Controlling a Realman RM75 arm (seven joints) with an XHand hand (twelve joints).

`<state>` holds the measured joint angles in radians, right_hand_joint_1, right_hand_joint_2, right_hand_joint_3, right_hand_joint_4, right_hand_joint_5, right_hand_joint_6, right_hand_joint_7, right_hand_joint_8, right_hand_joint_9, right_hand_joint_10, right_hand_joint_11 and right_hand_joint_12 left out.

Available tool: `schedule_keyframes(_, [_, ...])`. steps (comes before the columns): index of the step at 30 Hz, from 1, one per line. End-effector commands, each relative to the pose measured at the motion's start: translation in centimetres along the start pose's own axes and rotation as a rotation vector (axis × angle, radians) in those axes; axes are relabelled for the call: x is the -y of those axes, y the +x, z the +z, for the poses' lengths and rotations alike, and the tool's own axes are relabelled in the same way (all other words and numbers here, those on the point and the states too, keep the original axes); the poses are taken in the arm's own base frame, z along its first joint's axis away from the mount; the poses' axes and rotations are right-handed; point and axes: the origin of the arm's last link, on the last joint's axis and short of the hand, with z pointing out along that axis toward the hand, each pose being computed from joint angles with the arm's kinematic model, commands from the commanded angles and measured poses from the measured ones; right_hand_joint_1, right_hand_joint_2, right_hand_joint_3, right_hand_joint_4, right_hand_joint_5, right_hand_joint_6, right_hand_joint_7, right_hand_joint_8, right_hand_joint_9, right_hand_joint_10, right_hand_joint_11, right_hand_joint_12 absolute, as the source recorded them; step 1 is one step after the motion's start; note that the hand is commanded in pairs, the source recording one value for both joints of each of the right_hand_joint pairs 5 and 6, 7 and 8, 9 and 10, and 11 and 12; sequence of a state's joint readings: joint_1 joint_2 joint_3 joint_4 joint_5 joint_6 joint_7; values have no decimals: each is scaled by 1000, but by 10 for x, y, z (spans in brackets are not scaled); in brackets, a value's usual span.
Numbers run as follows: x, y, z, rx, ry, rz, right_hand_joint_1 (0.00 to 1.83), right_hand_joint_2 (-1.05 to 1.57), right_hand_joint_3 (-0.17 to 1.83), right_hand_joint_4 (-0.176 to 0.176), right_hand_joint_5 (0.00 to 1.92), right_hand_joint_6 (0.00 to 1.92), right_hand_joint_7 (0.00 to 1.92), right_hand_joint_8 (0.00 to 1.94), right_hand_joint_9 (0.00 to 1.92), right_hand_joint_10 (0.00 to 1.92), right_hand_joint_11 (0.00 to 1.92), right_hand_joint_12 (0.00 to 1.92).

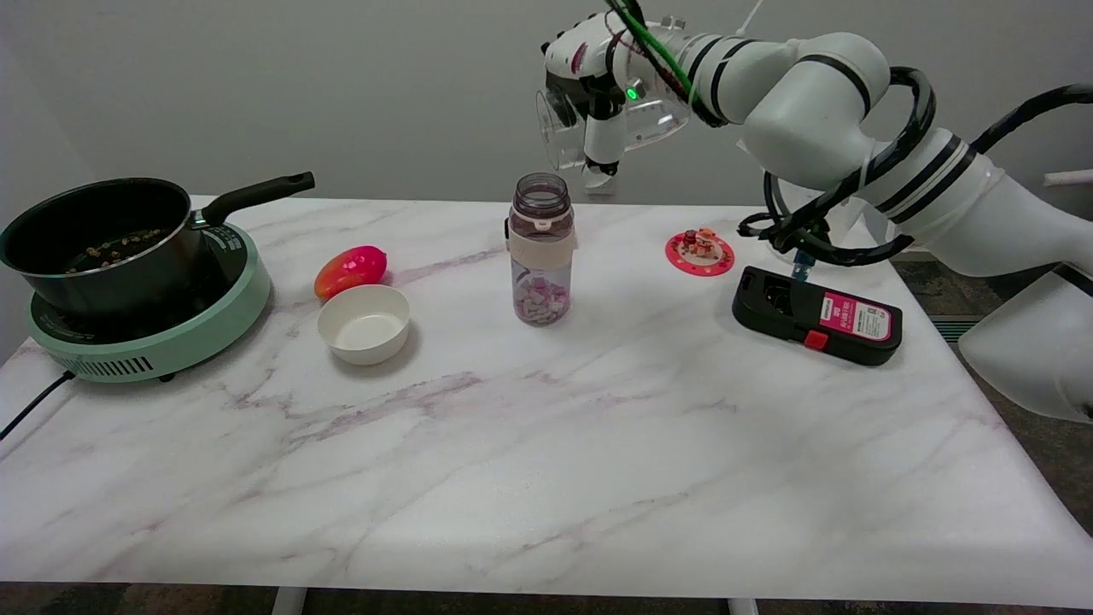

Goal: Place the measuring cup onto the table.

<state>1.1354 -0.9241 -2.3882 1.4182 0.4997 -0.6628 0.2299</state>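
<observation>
A clear plastic measuring cup (568,132) hangs tilted in the air above the far side of the table, its mouth turned to the left. My right hand (602,94) grips it from above and behind, fingers wrapped around it. The cup is up over an open-topped bottle (540,249) with pale pieces in its bottom. The marble table (546,444) lies well below the cup.
A black pan (98,235) sits on a green cooker (162,329) at the left. A red fruit (350,269) and a white bowl (365,323) lie left of the bottle. A pink coaster (700,252) and a black device (815,316) lie at the right.
</observation>
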Motion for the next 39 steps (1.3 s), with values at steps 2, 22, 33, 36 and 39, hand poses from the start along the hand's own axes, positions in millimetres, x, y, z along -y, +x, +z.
schedule_keyframes(2, [-62,-6,-56,-270,-101,450,1609,862,1047,0,1920,1920,1679,1679,1502,1502,1271,1271])
schedule_keyframes(22, [-74,-119,-119,-365,-125,1076,1501,1174,731,0,1920,1920,1806,1806,1611,1611,1326,1326])
schedule_keyframes(33, [-51,-167,-135,-361,-77,1314,1329,1475,452,0,1920,1920,1865,1865,1677,1677,1356,1356])
schedule_keyframes(36, [-40,-177,-136,-352,-55,1356,1285,1536,405,0,1920,1920,1878,1878,1690,1690,1361,1361])
schedule_keyframes(39, [-29,-186,-135,-330,-42,1384,1257,1571,369,0,1920,1920,1888,1888,1703,1703,1366,1366])
